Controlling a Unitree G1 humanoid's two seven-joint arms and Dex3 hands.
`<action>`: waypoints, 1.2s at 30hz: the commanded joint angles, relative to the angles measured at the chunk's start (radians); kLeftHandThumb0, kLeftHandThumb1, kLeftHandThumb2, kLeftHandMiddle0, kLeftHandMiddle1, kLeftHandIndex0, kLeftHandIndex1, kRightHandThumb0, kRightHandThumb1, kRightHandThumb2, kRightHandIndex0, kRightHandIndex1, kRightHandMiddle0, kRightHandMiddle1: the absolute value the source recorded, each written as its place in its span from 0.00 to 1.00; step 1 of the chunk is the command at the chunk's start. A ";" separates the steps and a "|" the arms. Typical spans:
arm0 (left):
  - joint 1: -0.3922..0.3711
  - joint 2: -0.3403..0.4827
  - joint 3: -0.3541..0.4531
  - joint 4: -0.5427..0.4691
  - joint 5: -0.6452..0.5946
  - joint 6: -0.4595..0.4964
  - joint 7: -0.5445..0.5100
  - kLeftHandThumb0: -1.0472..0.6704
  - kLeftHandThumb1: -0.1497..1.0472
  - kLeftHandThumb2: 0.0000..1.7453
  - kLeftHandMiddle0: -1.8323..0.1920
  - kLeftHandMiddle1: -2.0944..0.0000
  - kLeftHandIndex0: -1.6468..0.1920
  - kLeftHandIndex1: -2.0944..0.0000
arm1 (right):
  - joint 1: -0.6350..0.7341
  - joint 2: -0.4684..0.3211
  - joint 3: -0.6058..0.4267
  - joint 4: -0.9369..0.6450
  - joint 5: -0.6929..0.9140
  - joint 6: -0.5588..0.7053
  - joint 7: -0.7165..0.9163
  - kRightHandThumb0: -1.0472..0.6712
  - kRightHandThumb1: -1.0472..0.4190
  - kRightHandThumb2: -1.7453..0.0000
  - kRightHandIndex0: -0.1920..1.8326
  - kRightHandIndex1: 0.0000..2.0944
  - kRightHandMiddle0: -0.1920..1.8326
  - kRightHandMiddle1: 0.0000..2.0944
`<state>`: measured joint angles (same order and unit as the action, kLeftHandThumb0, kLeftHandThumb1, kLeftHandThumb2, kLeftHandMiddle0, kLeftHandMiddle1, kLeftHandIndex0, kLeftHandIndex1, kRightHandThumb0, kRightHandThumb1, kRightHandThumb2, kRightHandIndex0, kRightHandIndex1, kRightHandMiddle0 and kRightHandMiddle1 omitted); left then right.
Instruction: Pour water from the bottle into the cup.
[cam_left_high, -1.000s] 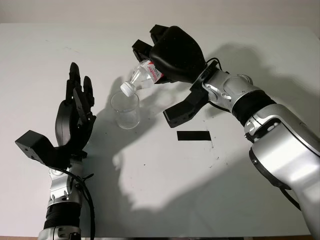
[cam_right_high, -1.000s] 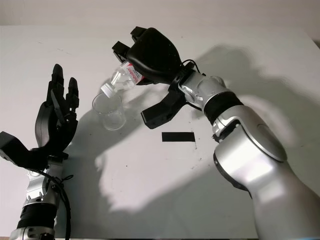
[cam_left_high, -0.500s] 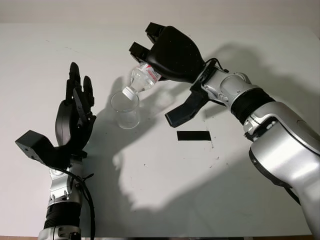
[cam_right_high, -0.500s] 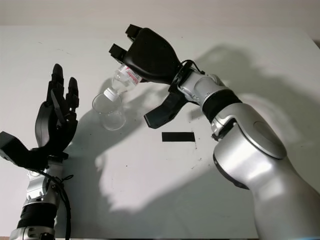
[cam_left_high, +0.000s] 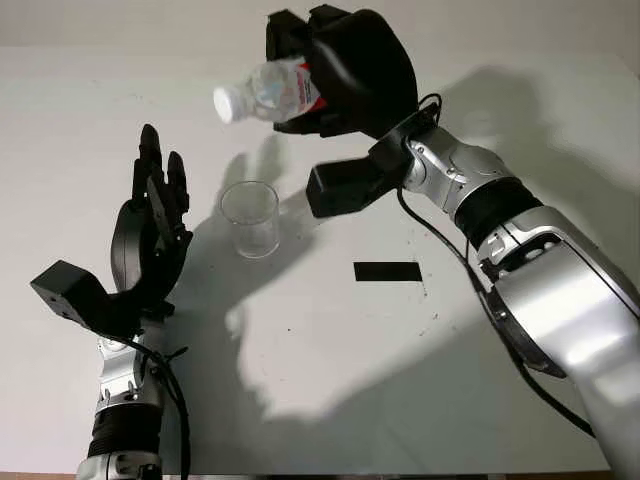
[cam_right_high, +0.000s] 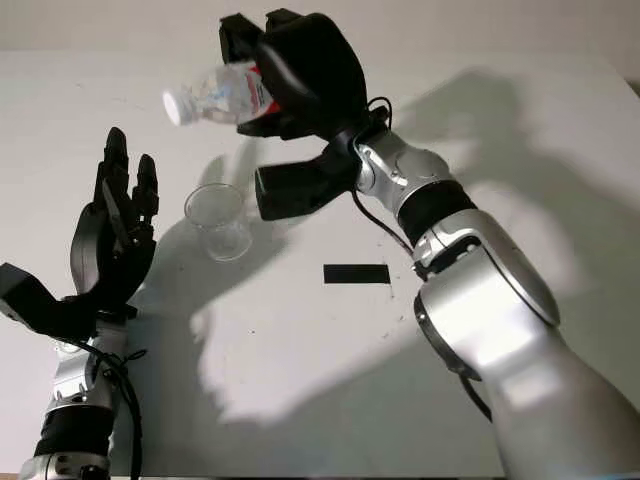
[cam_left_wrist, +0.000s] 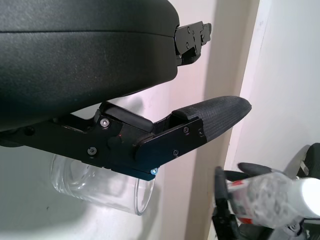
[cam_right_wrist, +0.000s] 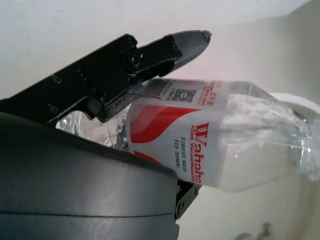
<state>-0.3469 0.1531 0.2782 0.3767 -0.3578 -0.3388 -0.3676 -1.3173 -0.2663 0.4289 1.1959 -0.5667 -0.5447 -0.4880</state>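
White tabletop spreads under both arms, bare apart from a cup and a strip of black tape. One bottle is in play, gripped around its labelled middle by the right hand, which holds it high over the far side of the table. It lies close to level, white cap pointing toward the robot's left, up and clear of the cup rather than over its mouth. The cap appears to be on, so no water could leave it as held. Held that flat and that high, the bottle looks lifted away from a pour rather than set for one.

One clear cup stands upright on the table, below and nearer than the bottle, its mouth unobstructed; whether it holds water is unclear. The left hand stands just beside the cup, open and holding nothing, apparently posted there to guard or steady it without touching.
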 joint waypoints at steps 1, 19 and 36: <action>0.054 -0.018 -0.001 0.017 -0.003 0.002 -0.002 0.17 1.00 0.47 1.00 1.00 1.00 1.00 | 0.030 0.008 -0.086 -0.029 0.100 -0.003 0.097 0.37 0.00 0.79 0.74 1.00 0.59 1.00; 0.057 -0.004 0.001 0.013 -0.005 0.018 -0.018 0.18 1.00 0.46 1.00 1.00 1.00 1.00 | 0.427 -0.012 -0.442 -0.620 0.642 0.582 0.780 0.38 0.00 0.75 0.59 1.00 0.48 1.00; 0.062 0.001 0.011 0.013 -0.009 0.019 -0.033 0.18 1.00 0.46 1.00 1.00 1.00 1.00 | 0.736 0.038 -0.509 -1.046 0.699 0.676 0.718 0.40 0.00 0.71 0.70 1.00 0.57 1.00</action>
<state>-0.3295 0.1603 0.2841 0.3697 -0.3595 -0.3155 -0.3947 -0.6012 -0.2333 -0.0817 0.1797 0.1349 0.1481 0.2331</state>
